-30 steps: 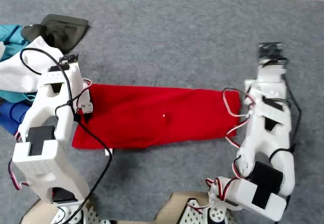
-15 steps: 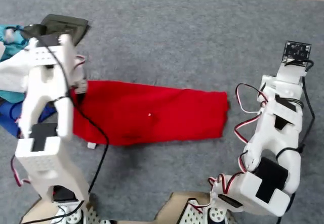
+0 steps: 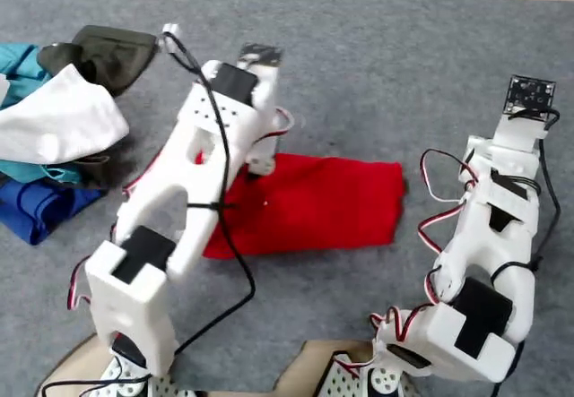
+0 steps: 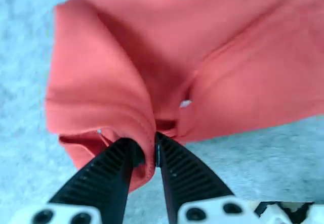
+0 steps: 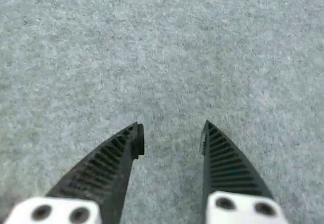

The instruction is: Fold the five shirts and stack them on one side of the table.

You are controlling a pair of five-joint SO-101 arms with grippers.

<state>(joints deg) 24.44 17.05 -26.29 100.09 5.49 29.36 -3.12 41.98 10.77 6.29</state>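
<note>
While pinching one end of the red shirt and holding it raised over the rest of the cloth, appears to be in the middle of a crosswise fold, judging from the task; hence the lifted end above the middle of the worktop and not flat on it. Held so by the left pincer, clenched tight on a bunched hem, with only a thin roll of red cloth between the two ribbed fingers and almost no gap. Beside the grip, a loose pocket of fabric draping down to the flat part. Probably laid as a long band parallel to the near edge so that one end can go over the other, with the free end flat toward the right edge, near the right arm but apart from it. Held aside, the right pincer: released, about half open, gripping nothing and touching nothing, hovering over bare grey surface close to the right edge, likely to leave room for the fold. Heaped at the left edge, apparently waiting for their turn: a white shirt on top, a teal one and a blue one under it, a dark one toward the far-left corner. With four shirts unfolded in that heap, early in the task by this judgement.
</note>
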